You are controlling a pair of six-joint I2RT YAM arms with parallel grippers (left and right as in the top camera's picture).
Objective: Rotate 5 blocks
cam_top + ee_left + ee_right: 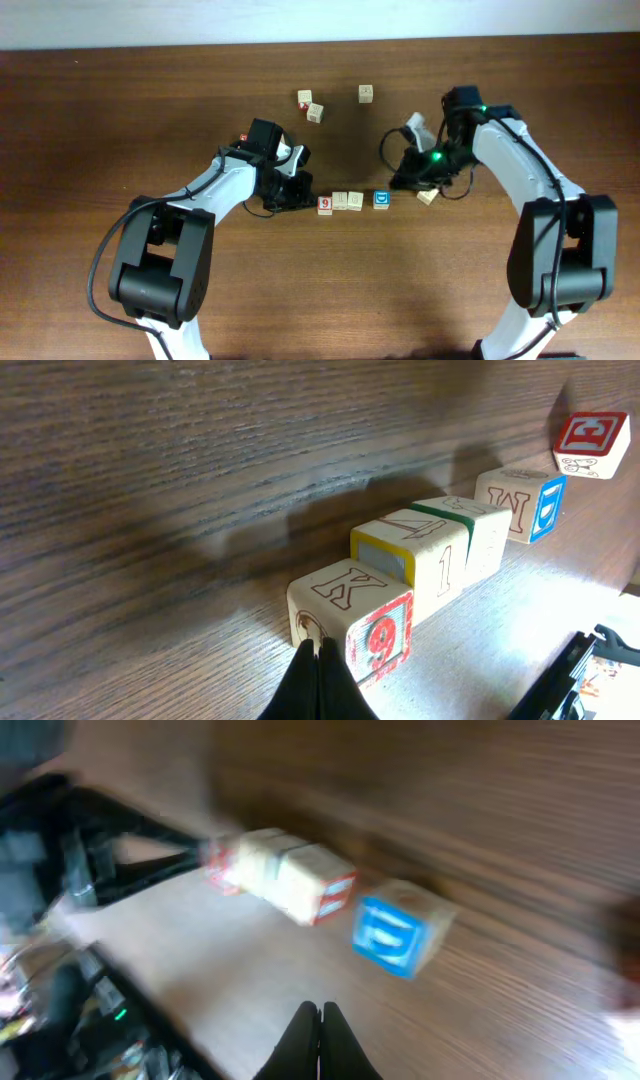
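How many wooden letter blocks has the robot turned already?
Hard to count from one look. Done, maybe: four pale wooden letter cubes sit in a row; a fifth pale cube lies apart by the shut, empty right gripper. In hand: the shut left gripper has its tip at the cube with a red 9, gripping nothing. How many turns are left, I cannot tell.

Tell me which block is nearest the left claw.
The red 9 block at the row's end, right by the left claw; the others sit farther along.
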